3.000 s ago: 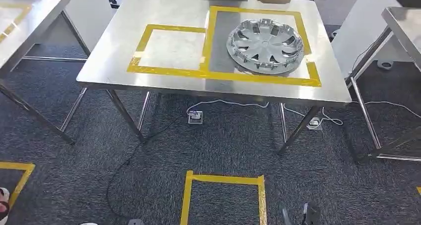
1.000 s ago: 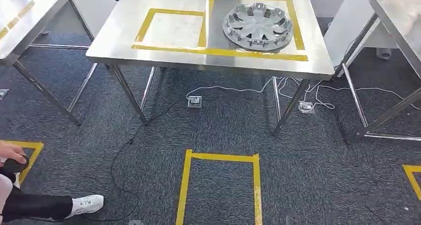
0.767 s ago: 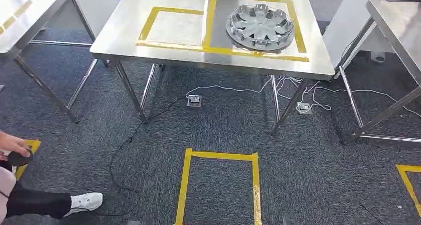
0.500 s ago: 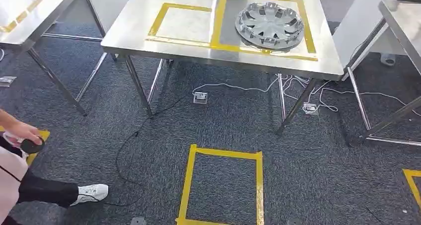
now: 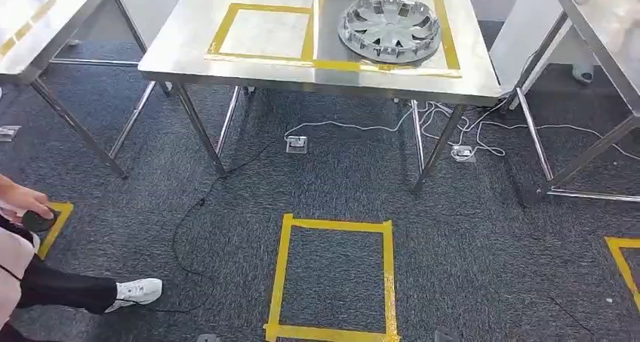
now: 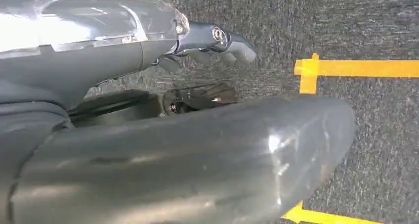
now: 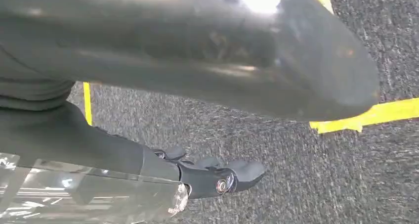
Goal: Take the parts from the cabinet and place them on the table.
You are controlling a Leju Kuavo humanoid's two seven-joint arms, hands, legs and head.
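I look down from the head camera at a steel table (image 5: 189, 51) standing on dark grey carpet (image 5: 468, 259). Two outlines of yellow tape are stuck on the tabletop side by side. The left outline (image 5: 264, 32) has nothing inside it. The right outline (image 5: 381, 29) holds a silver hubcap (image 5: 389, 26), lying flat with its ribbed inner side up, well inside the tape, toward the far right part of the table. I cannot read any brand, label or writing on the hubcap or the table.

Under the table, white cables (image 5: 453, 127) trail across the carpet by the right legs, and a small floor socket (image 5: 296, 143) sits near the left legs with a black cable (image 5: 185, 236) running from it. A yellow tape square (image 5: 332, 278) is marked on the carpet in front of the table. More steel tables stand at the left edge (image 5: 41, 25) and the right edge (image 5: 604, 25).

At the lower left, a person sits with a white shoe (image 5: 136, 291) on the carpet and a hand (image 5: 23, 202) resting on a small dark object.

My left hand (image 6: 217, 41) hangs over the carpet, fingers loosely curled, holding nothing. My right hand (image 7: 217, 177) hangs likewise, fingers slightly bent, holding nothing.
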